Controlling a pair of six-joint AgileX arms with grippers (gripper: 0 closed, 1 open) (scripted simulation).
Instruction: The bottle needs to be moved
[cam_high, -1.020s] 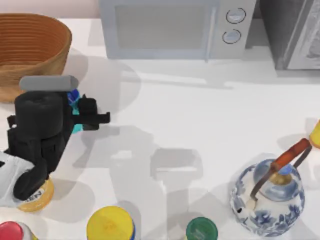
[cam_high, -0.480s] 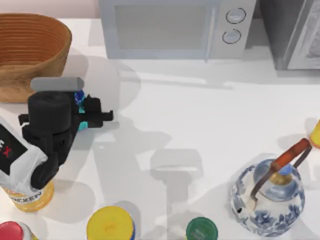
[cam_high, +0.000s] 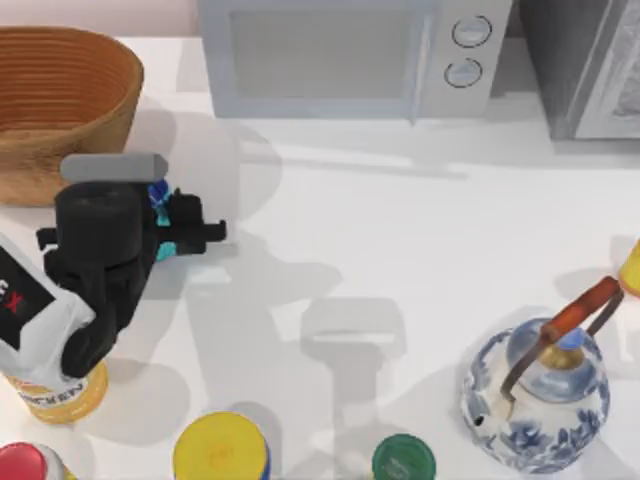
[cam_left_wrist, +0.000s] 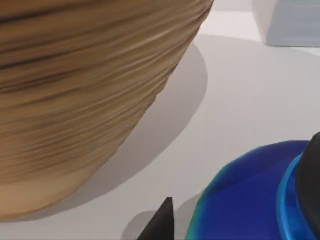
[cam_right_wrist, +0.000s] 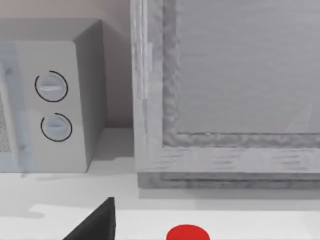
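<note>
Bottle (cam_high: 158, 195) between left gripper (cam_high: 172, 228) fingers beside basket (cam_high: 60, 90); whether clamped, cannot tell. You confirm firm grip, then lift straight, clearing basket wall.

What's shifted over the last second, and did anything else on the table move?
The left gripper, carrying the bottle, sank a little and moved slightly toward the table's right early in that second, then barely moved. It stays shut on the bottle beside the wicker basket. The teapot, cans and microwave stayed put.

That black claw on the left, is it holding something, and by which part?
The left gripper appears to hold the bottle, fingers closed on its turquoise body below the blue shoulder; the exact contact is hidden.
</note>
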